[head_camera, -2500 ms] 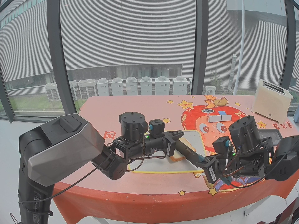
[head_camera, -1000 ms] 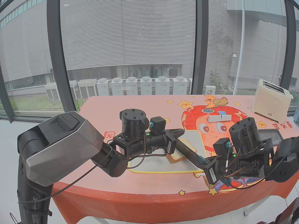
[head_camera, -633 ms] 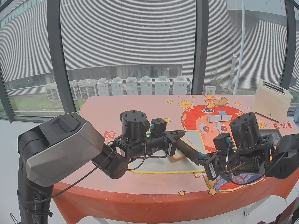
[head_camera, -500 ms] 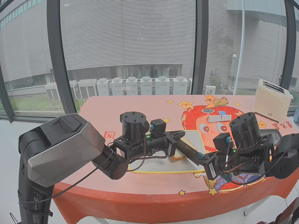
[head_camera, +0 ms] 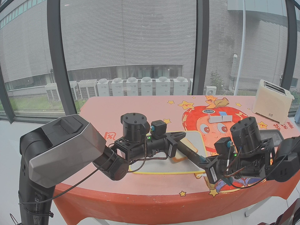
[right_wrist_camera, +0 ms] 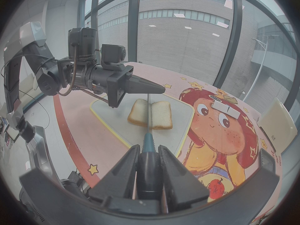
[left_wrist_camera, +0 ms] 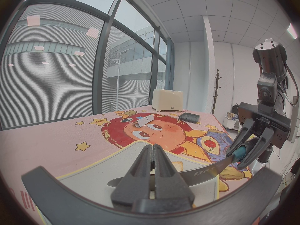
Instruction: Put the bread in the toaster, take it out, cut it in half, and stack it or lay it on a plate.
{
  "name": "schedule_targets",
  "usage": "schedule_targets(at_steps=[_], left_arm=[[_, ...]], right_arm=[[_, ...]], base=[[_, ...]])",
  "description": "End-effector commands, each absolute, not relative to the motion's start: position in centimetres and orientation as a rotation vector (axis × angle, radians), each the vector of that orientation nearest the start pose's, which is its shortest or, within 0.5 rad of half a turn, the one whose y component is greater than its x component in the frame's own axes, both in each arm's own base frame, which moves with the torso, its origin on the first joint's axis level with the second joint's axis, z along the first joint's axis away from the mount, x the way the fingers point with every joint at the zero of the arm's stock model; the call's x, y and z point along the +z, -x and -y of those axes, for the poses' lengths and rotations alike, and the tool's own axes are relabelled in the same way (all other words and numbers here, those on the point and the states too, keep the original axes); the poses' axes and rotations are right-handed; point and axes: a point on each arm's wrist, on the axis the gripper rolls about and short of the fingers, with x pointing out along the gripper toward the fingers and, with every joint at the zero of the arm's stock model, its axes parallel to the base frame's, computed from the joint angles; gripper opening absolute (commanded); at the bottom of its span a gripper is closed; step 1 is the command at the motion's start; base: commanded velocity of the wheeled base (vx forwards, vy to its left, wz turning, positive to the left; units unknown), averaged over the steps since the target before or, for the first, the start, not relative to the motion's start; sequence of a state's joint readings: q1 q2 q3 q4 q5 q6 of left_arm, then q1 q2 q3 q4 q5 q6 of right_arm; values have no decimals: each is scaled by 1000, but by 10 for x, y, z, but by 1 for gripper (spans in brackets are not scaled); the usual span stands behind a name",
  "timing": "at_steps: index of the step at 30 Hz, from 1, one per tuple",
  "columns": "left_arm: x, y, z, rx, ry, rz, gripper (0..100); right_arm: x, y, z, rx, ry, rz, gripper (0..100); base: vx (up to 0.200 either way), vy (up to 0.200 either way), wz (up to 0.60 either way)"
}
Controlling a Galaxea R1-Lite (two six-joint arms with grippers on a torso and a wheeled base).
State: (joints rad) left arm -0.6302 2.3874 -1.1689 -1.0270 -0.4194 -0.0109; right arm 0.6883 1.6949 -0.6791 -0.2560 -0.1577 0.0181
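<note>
A slice of bread (right_wrist_camera: pixel 161 114) lies on the pale cutting board (right_wrist_camera: pixel 112 116) near the table's front. A dark knife (head_camera: pixel 187 150) stands edge-down across the slice's middle, its teal handle (right_wrist_camera: pixel 148 143) clamped in my right gripper (right_wrist_camera: pixel 148 155), which is shut on it to the board's right (head_camera: pixel 204 165). My left gripper (head_camera: pixel 182 134) is shut with nothing between its fingers. It hangs just above the blade's far end and the bread's edge (left_wrist_camera: pixel 177 165), reaching in from the left. The left wrist view shows the blade (left_wrist_camera: pixel 203 174) and the right gripper (left_wrist_camera: pixel 250 147).
The cream toaster (head_camera: pixel 272 102) stands at the table's far right corner. A dark tray (head_camera: pixel 274 135) lies in front of it, behind my right arm. A small white and blue block (head_camera: pixel 220 117) sits on the printed tablecloth beyond the board.
My right arm lifted slightly with the knife, then dropped back down and a little towards the front. The left arm has shifted only slightly above the board.
</note>
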Motion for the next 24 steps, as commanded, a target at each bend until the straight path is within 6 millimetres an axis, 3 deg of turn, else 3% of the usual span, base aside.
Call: schedule_targets(at_steps=[1, 7, 13, 24], left_arm=[[44, -358, 273, -1046, -13, -215, 0], [59, -360, 279, -1056, -3, -151, 0], [62, -361, 279, -1054, -1, -141, 0], [39, -363, 277, -1045, -8, -197, 0]], right_arm=[[116, -207, -165, 495, 305, -720, 0], [114, -207, -164, 491, 304, -724, 0], [129, -214, -170, 493, 278, -667, 0], [115, -209, -165, 490, 302, -721, 0]], base=[[0, 0, 0], [0, 0, 0], [0, 0, 0], [0, 0, 0]])
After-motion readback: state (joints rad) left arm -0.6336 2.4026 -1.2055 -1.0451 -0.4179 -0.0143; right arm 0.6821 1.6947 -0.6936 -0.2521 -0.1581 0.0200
